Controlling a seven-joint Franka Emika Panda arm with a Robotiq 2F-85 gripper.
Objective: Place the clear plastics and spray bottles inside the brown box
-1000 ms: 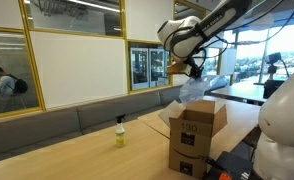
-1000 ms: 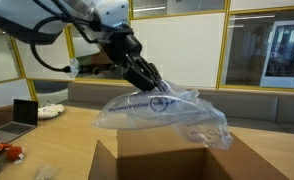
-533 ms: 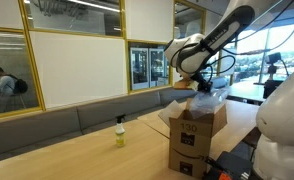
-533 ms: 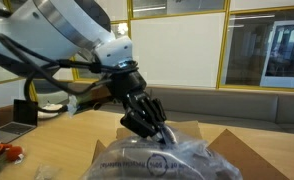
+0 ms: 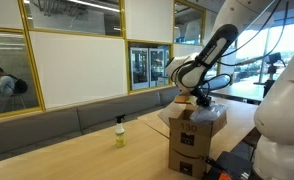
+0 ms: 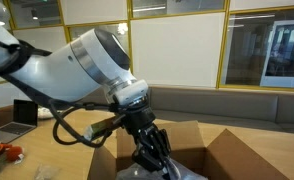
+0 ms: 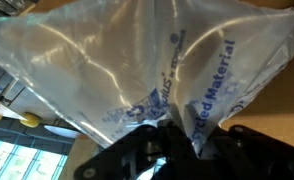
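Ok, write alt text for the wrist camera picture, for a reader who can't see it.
The clear plastics, a wrinkled transparent bag with blue print including the word Material, fill much of the frame. The dark gripper at the bottom centre is shut on a bunched fold of the bag.

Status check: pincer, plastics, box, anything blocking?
Pincer shut on clear plastics, down at the brown box mouth. Spray bottle on table, apart from box. Nothing seen blocking.
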